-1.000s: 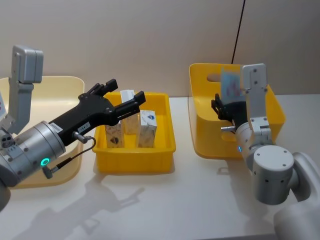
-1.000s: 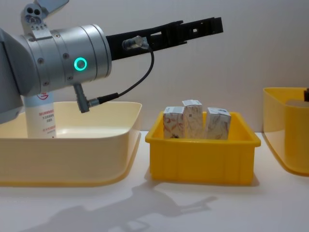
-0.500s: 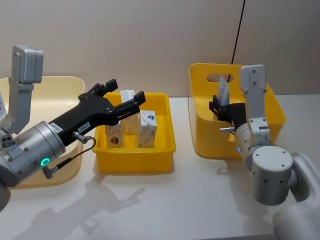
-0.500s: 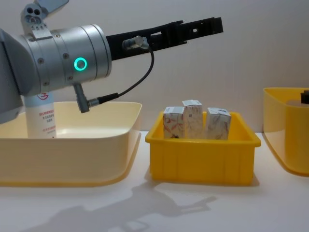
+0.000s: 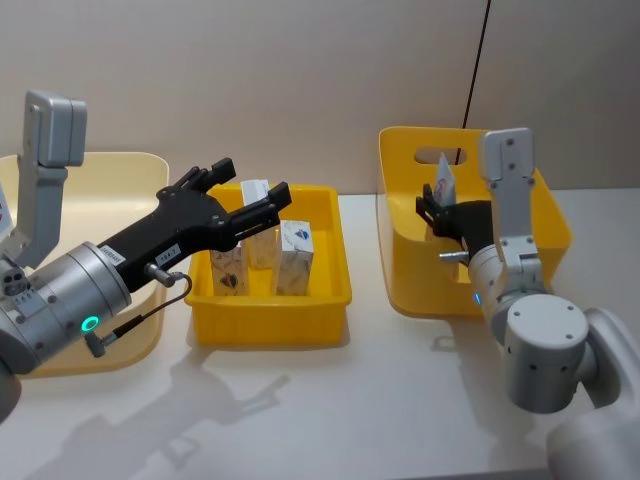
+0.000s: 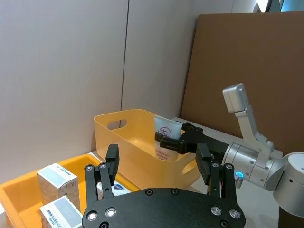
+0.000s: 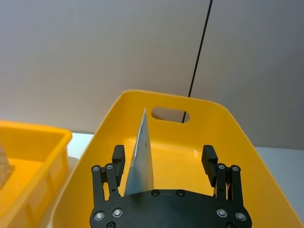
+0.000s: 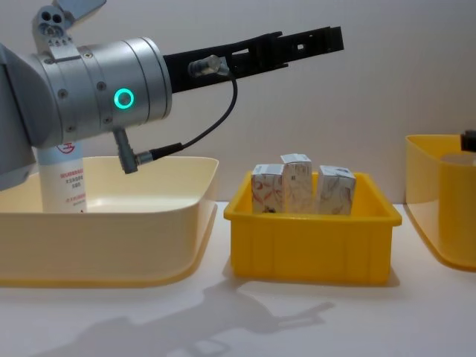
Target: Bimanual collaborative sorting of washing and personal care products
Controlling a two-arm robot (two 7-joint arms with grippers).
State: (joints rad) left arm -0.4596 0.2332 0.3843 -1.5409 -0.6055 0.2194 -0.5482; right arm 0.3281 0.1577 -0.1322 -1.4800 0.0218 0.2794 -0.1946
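Observation:
A white squeeze tube (image 7: 142, 156) with a light-blue crimped top stands in the tall yellow bin (image 5: 555, 235). It sits between the spread fingers of my right gripper (image 7: 164, 156), close to one finger (image 7: 118, 159) and apart from the other. In the head view this tube (image 5: 443, 180) pokes up just behind the right gripper (image 5: 435, 215). Three small white cartons (image 5: 262, 250) printed orange-red and grey stand upright in the shallow yellow tray (image 5: 270, 322). My left gripper (image 5: 235, 200) hovers open and empty above them. Another white tube (image 8: 63, 178) stands in the cream bin (image 8: 111, 238).
The cream bin is on the left, the shallow tray (image 8: 309, 249) in the middle and the tall yellow bin (image 8: 439, 216) on the right. White tabletop (image 5: 330, 410) stretches in front of all three. A dark seam runs down the wall behind the tall bin.
The tube at the right gripper has gone down from above the rim into the tall yellow bin. The right gripper has shifted slightly. The left arm has not moved.

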